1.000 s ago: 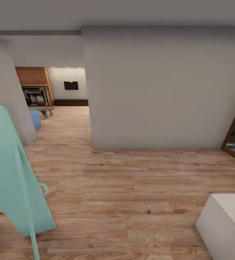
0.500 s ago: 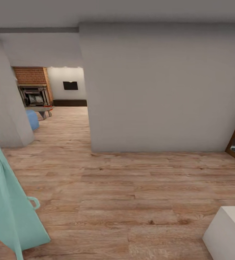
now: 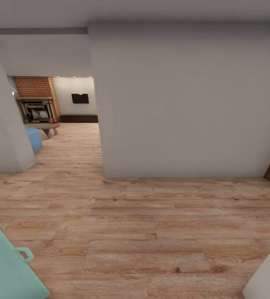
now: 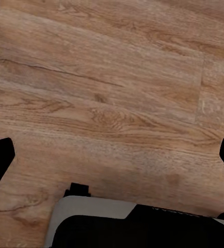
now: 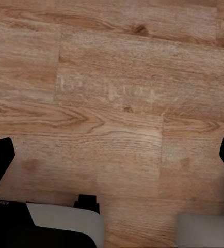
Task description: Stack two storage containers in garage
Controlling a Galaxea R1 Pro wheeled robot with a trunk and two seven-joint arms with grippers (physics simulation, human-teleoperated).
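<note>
Both sets of jaws hang spread over light wood plank floor (image 3: 151, 232), holding nothing. No orange-red bins visible, so I'd steer wide round the grey wall corner (image 3: 103, 174) toward the brick-fireplace room (image 3: 37, 97).

Head view: even, diffuse, moderately bright light; grey wall (image 3: 180, 99) flat-lit, no glare. Far room beyond the wall's left edge is brightest, lit from ceiling spots above the white wall right of the brick fireplace (image 3: 37, 99). Faint soft shadow along the wall's base on the wood floor (image 3: 151, 224). Render slightly soft; verticals lean outward toward the frame edges. Wrist views: floor grain fairly sharp, dim shading near the dark fingertips.
</note>
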